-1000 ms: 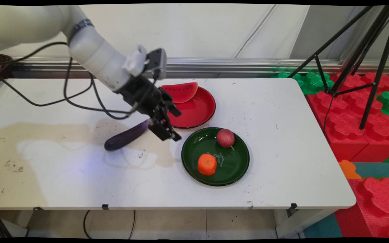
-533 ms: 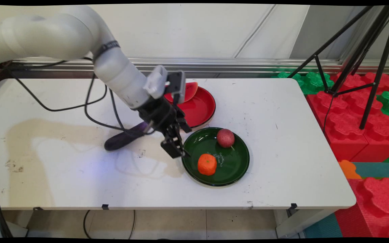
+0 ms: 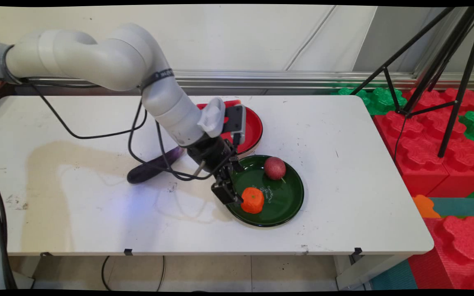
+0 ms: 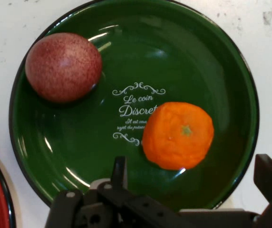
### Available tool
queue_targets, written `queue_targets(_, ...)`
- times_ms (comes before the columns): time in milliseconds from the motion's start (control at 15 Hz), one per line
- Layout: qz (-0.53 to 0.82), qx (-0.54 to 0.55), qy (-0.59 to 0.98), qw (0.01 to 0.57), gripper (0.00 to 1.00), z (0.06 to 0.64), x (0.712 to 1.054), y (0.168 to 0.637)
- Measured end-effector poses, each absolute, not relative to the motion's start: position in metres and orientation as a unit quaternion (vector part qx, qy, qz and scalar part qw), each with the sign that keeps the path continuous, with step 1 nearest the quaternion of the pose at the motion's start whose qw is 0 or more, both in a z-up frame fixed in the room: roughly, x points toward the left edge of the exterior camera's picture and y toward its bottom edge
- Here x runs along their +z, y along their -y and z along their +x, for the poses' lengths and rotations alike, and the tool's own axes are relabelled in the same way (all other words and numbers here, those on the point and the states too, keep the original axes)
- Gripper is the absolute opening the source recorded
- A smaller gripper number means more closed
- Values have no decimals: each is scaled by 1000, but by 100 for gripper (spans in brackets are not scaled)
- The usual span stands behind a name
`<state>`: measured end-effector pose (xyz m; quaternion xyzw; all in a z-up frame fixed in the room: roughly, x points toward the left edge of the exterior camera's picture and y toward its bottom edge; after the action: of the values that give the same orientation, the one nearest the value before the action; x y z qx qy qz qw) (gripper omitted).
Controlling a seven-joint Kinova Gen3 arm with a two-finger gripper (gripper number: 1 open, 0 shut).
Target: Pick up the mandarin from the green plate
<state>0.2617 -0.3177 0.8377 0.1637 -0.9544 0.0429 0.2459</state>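
End effector (image 3: pixel 237 196) spread beside orange (image 3: pixel 252 200) on green plate (image 3: pixel 292 197); red fruit (image 3: pixel 275 167) alongside; eggplant (image 3: pixel 154 165) nearby.

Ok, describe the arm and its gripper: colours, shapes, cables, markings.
The arm is white, built of rounded tubular links with a dark band at a joint. Loose black cables hang from it. A white and black camera module sits at the wrist. The gripper is black, with angular linkage.
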Motion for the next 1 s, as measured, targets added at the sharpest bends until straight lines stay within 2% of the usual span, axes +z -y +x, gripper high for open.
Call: queue_targets(1000, 147, 37, 965, 214, 100, 229, 804, 329)
